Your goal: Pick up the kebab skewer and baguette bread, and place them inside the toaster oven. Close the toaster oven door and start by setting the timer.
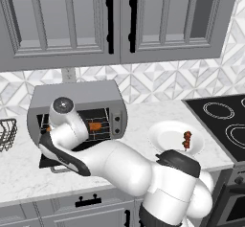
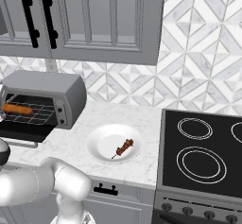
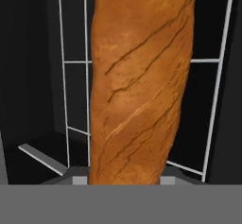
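Inside the toaster oven (image 1: 76,108), the gripper (image 3: 124,180) has its jaws set on either side of the baguette bread (image 3: 139,81); the hand view shows the loaf running up from between the grey fingertips (image 3: 79,180) over the wire rack (image 3: 75,76), against the dark interior. Whether the pads press the crust or merely flank it cannot be told from here. The left base view has the white arm reaching into the cavity, its bulk covering most of the loaf so that just an orange patch shows. The right base view, with the arm at its lower left, shows the baguette lying along the rack toward the oven's left side, with the toaster oven door (image 2: 21,134) dropped open in front. To the right of the oven, well apart, the kebab skewer (image 2: 124,147) lies on a white plate (image 2: 101,145) near the counter's (image 2: 71,145) front edge. Bare marble separates oven and plate; a black cooktop (image 2: 203,147) borders the counter beyond.
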Available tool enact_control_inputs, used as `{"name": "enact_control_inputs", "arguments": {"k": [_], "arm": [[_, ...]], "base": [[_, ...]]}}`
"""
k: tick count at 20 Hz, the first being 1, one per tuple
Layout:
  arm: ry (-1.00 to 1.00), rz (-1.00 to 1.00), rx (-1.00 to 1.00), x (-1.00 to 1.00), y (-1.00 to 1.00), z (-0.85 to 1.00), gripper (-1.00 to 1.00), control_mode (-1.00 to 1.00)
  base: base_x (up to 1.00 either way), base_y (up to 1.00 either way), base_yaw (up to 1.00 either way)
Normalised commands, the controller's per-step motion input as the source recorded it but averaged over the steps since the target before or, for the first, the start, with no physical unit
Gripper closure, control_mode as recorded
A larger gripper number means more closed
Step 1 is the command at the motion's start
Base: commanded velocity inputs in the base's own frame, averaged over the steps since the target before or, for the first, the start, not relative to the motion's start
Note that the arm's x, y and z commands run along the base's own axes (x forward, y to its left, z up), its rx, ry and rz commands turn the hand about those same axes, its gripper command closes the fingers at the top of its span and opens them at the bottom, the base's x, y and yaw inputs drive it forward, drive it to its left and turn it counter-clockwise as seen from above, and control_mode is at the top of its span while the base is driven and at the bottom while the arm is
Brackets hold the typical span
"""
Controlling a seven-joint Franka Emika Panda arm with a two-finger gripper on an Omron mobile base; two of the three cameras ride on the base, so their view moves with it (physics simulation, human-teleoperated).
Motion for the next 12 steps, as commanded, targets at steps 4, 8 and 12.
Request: {"name": "enact_control_inputs", "arguments": {"k": [4, 8, 12], "arm": [[-0.03, 0.1, 0.0, 0.01, -0.01, -0.19, 1.0, -1.0], [0.0, 0.12, 0.0, 0.01, -0.01, -0.26, 1.0, -1.0], [0.0, 0.04, 0.0, 0.32, 0.0, -0.28, 1.0, -1.0]], "base": [[0.0, 0.0, 0.0], [0.0, 0.0, 0.0], [0.0, 0.0, 0.0]]}}
